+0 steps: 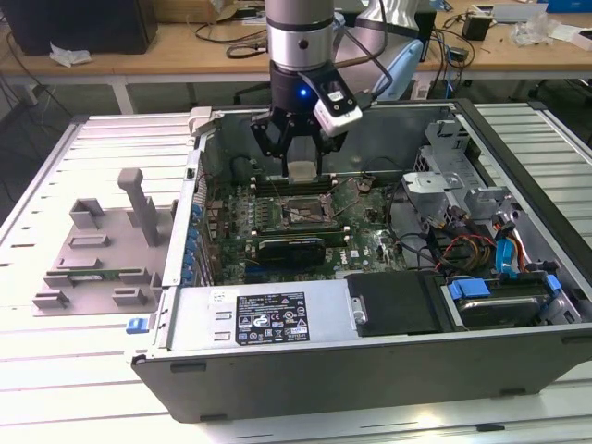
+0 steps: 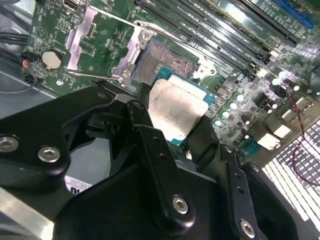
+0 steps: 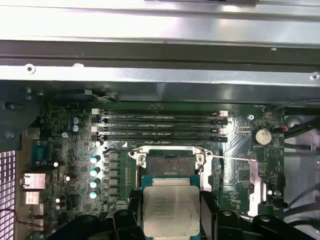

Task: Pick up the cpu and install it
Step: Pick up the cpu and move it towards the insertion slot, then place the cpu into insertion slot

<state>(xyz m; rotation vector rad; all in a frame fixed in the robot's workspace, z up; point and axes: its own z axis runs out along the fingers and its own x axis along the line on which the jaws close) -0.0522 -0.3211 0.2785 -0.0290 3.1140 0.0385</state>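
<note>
- Slatted white table [image 1: 55,388] below, desks and cables behind, and an open computer case [image 1: 370,379] lying on its side with the motherboard [image 1: 370,242] facing up.
- Down inside the case: gripper [image 1: 302,163] hanging over the middle of the board, beside the memory slots [image 3: 160,125].
- Fingers [image 2: 150,145] pressed in on the cpu [image 2: 175,112] from two opposite edges, pinching it with the silver metal top up and the green edge peeking out on one side.
- Cpu in the air, not seated: close above the board and right by the socket [image 3: 169,165], which sits bare.
- Socket ready, by the look of it: load plate [image 2: 82,37] swung back off to one side, thin wire lever [image 2: 90,75] lying clear.
- Off to the exterior view's left, well apart from the action: grey plastic tray [image 1: 102,259] with upright posts, out on the table.
- Long black card [image 1: 291,248] just beside the socket, on the near side in the exterior view, something to stay clear of.
- Step in hand, judging from all this: pick-up done, carry done or nearly so, and into the lining-up over the socket.
- Calls for care: chip square to the socket frame, corners and notches matched, kept level, then a straight and gentle lowering with no sideways drag and no pressing, since bent contacts look like the real risk here.
- Cannot tell from these views whether the chip's orientation mark matches the socket's corner.
</note>
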